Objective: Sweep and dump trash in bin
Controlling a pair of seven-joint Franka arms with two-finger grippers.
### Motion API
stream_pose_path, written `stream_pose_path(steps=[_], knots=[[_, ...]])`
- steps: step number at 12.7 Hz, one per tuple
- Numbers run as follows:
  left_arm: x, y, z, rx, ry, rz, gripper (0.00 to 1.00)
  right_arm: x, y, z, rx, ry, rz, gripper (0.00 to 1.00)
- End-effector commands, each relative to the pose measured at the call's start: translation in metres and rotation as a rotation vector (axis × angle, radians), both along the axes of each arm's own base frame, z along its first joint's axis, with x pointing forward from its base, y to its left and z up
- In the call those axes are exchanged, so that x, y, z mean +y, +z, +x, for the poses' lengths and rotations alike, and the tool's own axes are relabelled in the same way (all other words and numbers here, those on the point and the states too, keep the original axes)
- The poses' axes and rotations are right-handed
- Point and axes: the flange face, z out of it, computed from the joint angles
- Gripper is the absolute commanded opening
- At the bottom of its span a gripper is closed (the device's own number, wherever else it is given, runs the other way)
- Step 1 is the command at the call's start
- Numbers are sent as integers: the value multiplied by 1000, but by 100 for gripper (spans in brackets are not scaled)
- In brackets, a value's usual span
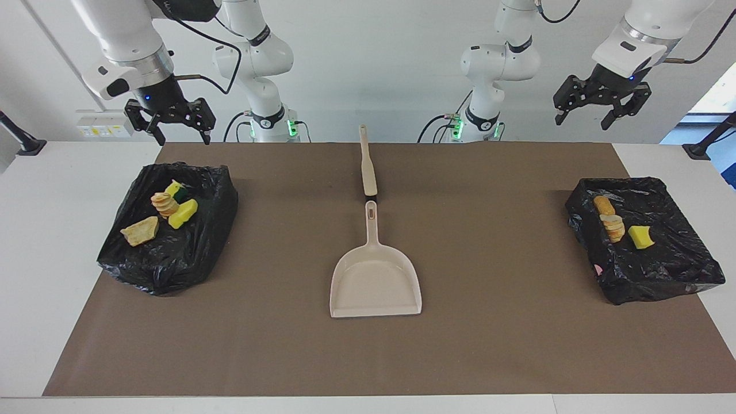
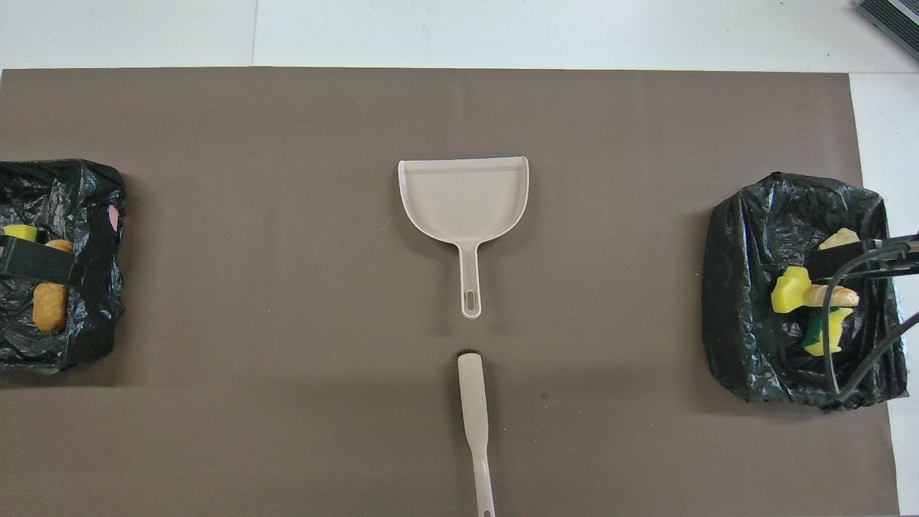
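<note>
Both grippers hang empty in the air with fingers apart. Left gripper (image 1: 602, 109) is raised high over the table edge at its own arm's end; below it, farther from the robots, sits a black-lined bin (image 1: 678, 270) holding three scraps (image 1: 613, 226): a tan-orange one, a pale sliced one touching it, and a yellow one just beside. Right gripper (image 1: 171, 123) hovers above the table edge by the second bin (image 1: 172, 264), which lies just beneath and holds four scraps (image 1: 167, 204), yellow, tan and yellow-with-green, bunched together. Between the grippers, on the brown mat (image 1: 517, 322), the brush (image 1: 367, 167) lies in line with the dustpan (image 1: 375, 280), whose handle almost touches it.
</note>
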Motion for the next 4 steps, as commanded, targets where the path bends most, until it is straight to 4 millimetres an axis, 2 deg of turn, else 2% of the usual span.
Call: stream_pose_path(steps=[1,4], knots=[[10,0,-7,-13,8,-21,100,-3,-1,1,-4,23,17,100],[5,1,-5,-20,2,-23,100,-3,-1,1,-4,23,17,100]])
